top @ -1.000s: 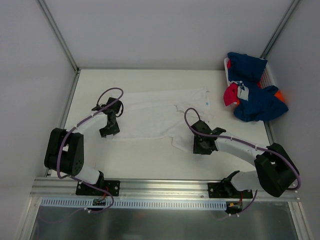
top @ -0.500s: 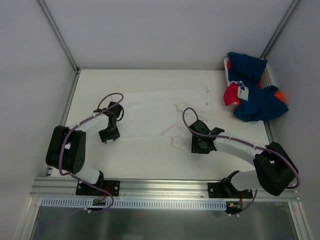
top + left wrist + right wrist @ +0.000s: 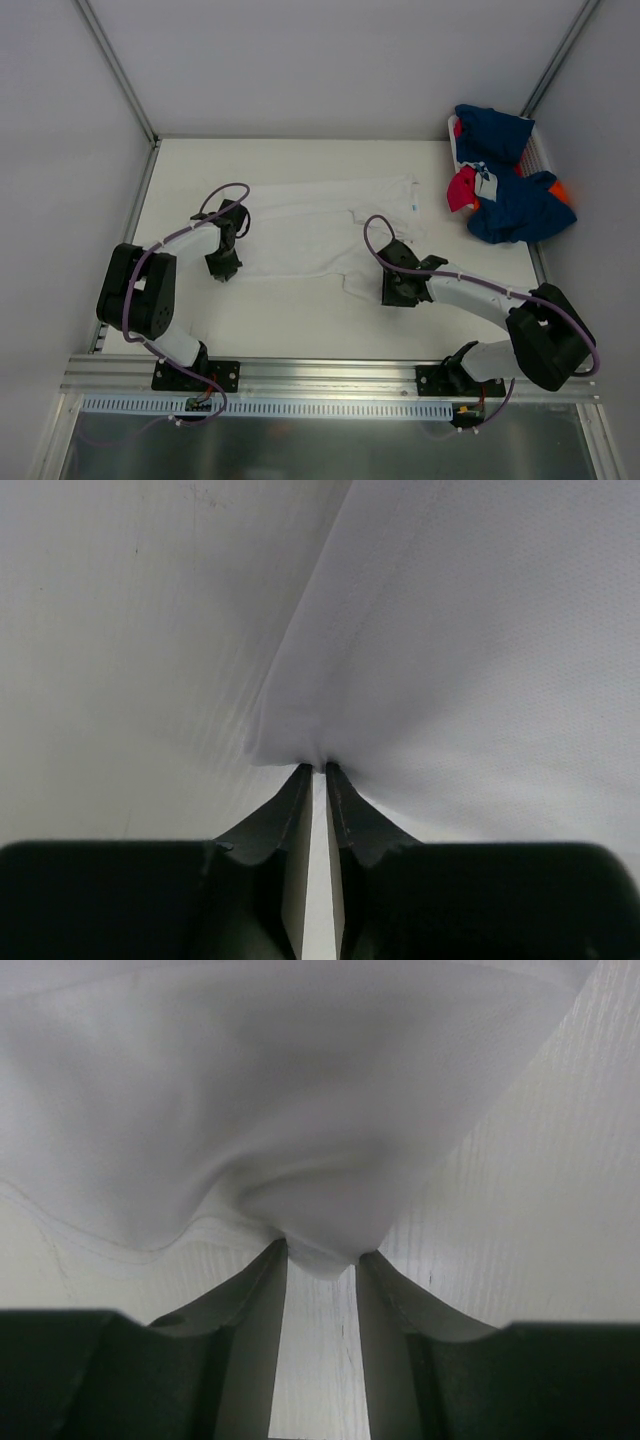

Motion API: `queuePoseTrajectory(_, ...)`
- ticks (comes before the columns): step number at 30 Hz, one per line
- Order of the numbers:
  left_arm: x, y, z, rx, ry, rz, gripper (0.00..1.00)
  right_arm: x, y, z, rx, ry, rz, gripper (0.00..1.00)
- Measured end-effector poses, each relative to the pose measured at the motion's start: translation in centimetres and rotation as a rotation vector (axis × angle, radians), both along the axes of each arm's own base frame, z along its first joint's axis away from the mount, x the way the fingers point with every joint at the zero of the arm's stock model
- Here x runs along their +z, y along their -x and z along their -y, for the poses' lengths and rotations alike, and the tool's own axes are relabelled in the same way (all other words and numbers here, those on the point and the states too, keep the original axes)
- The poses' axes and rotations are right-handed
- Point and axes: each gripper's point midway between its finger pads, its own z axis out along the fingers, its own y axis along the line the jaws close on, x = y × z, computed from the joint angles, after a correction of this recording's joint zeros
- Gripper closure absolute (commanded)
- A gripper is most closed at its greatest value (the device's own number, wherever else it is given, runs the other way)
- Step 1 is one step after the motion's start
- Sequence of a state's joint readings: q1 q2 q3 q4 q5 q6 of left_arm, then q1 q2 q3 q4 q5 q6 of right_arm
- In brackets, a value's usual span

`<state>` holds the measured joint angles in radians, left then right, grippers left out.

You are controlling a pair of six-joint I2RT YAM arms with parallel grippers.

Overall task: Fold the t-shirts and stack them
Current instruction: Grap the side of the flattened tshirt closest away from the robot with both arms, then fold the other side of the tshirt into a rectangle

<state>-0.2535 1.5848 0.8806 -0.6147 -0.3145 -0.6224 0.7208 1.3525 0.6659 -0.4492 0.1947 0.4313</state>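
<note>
The white t-shirt [image 3: 310, 228] lies spread flat across the middle of the table, its blue neck label [image 3: 414, 207] at the right end. My left gripper [image 3: 224, 270] is at the shirt's near-left corner, jaws pinched on the cloth edge [image 3: 300, 742]. My right gripper [image 3: 386, 291] is at the near-right hem, its jaws closing on a bunched fold [image 3: 320, 1245]. Navy t-shirts [image 3: 512, 207], a pinkish-red one [image 3: 461, 188] and a bit of orange [image 3: 563, 190] lie heaped at the far right.
A white basket [image 3: 545, 155] sits under the heap at the back right corner. White walls enclose the table on three sides. A metal rail [image 3: 330, 375] runs along the near edge by the arm bases.
My left gripper has crept slightly nearer along the shirt's left corner. My right gripper has barely moved at the hem. The shirt's near edge has barely moved.
</note>
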Motion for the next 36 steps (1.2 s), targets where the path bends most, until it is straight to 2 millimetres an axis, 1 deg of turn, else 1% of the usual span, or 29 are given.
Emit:
queuePoseTrajectory(2,0.0,-0.1,0.1,0.000,0.002,0.004,0.94,0.0,0.0,0.0,0.001,0.003,0.000,0.70)
queuePoseTrajectory(4,-0.1,-0.2,0.1,0.000,0.002,0.005,0.98,-0.1,-0.2,0.0,0.002,0.009,0.000,0.80)
queuePoseTrajectory(5,-0.1,-0.2,0.1,0.000,0.002,0.005,1.00,-0.1,-0.3,0.0,0.002,0.011,0.000,0.92)
queuePoseTrajectory(6,-0.1,-0.2,0.1,0.000,0.002,0.006,1.00,-0.1,-0.3,-0.1,0.005,0.013,0.000,0.97)
queuePoseTrajectory(7,-0.1,-0.2,0.1,-0.001,0.002,0.006,1.00,-0.1,-0.4,-0.2,0.004,0.014,-0.001,0.99)
queuePoseTrajectory(14,0.2,-0.3,0.1,-0.005,0.003,0.015,1.00,0.1,-0.7,-0.5,0.006,0.015,-0.001,1.00)
queuePoseTrajectory(17,0.7,-0.4,0.0,-0.019,0.002,0.026,1.00,0.9,-0.8,-0.3,0.017,0.039,-0.002,1.00)
queuePoseTrajectory(19,1.7,-0.9,0.1,-0.030,0.005,0.046,1.00,2.6,-1.8,-0.6,0.022,0.047,0.028,1.00)
queuePoseTrajectory(21,2.7,-1.8,0.3,-0.035,0.011,0.078,1.00,4.9,-3.2,-1.1,0.026,0.044,0.081,1.00)
queuePoseTrajectory(24,4.6,-3.6,0.7,-0.042,0.021,0.142,1.00,8.5,-5.5,-2.0,0.023,0.024,0.176,1.00)
queuePoseTrajectory(26,5.5,-4.6,0.9,-0.050,0.023,0.170,1.00,10.1,-6.6,-2.0,0.016,0.024,0.215,1.00)
queuePoseTrajectory(27,5.7,-5.0,0.9,-0.053,0.024,0.174,1.00,10.6,-7.1,-1.8,0.012,0.027,0.225,0.99)
queuePoseTrajectory(29,6.0,-5.9,1.1,-0.057,0.023,0.182,1.00,11.1,-7.9,-1.2,-0.002,0.043,0.233,0.99)
queuePoseTrajectory(31,5.7,-6.7,1.3,-0.061,0.018,0.170,1.00,11.1,-8.8,-0.4,-0.021,0.071,0.225,1.00)
queuePoseTrajectory(36,3.9,-8.2,1.1,-0.066,-0.002,0.106,1.00,10.0,-11.8,1.3,-0.056,0.146,0.173,1.00)
